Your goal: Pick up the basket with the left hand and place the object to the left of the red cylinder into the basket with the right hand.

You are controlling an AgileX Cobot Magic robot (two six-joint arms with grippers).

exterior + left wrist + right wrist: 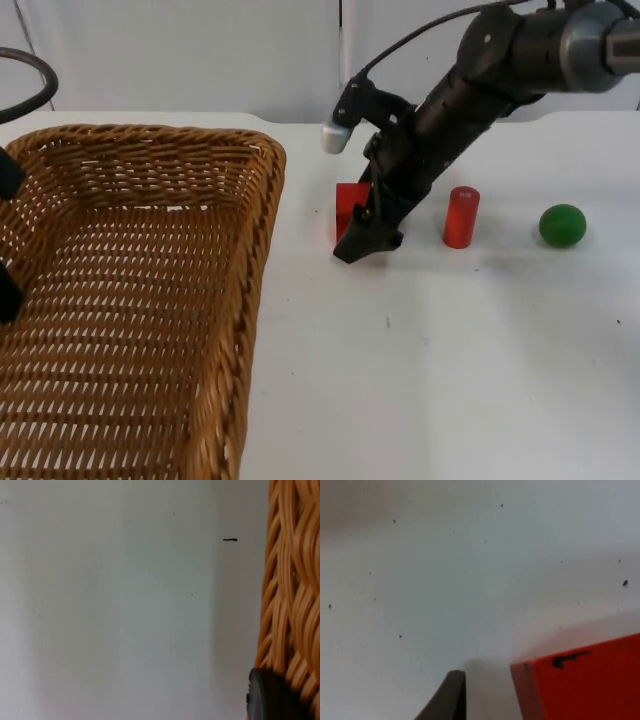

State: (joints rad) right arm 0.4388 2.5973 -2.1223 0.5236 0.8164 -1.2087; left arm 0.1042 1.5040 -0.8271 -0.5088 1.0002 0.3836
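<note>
The woven wicker basket lies nearest, filling the near-left of the white table. My left gripper sits at its left rim; one black fingertip presses against the weave in the left wrist view, and I cannot tell whether the fingers are clamped.

My right gripper is down at table level around the red block, the object just left of the upright red cylinder. A green ball sits farther right, well apart. In the right wrist view, one black fingertip stands just beside the block's face with a gap of bare table between, so the fingers are spread and not yet pinching.

Handling judgement: the block looks rigid, light and flat-sided, with smooth faces that may slip. Take hold across two opposite flat faces, near mid-height, squarely, to prevent twisting.
</note>
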